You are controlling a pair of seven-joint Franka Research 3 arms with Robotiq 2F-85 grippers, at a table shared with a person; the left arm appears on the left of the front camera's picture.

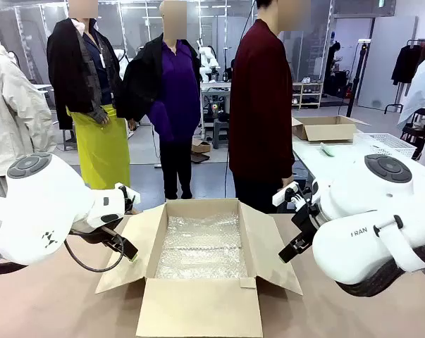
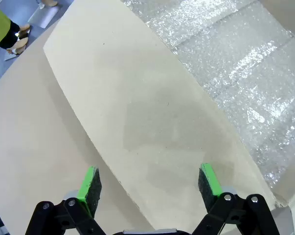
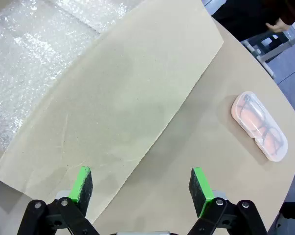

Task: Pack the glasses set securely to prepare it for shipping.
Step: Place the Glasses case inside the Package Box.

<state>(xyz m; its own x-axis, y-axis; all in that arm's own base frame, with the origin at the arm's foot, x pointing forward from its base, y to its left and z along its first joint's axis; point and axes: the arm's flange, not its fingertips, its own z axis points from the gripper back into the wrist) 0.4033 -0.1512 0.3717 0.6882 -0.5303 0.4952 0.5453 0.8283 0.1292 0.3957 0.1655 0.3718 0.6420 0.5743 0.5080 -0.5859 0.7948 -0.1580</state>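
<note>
Hands wide open, empty, left hand (image 2: 149,183) and right hand (image 3: 140,186) over flaps of bubble-wrap-lined brown cardboard box (image 1: 198,310); pickup step, likely calling for reach to pale pink translucent glasses case (image 3: 260,125) flat on desk (image 3: 211,161) beside box.

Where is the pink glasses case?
In the right wrist view, the pink case lies flat on the table, right of the cardboard box's flap, not touching it.

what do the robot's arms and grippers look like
Both arms are bulky, rounded white shells with grey round joint caps. The left arm carries a small black logo and a looping black cable; the right arm shows part of dark lettering. The left gripper and right gripper are black with green pads.
</note>
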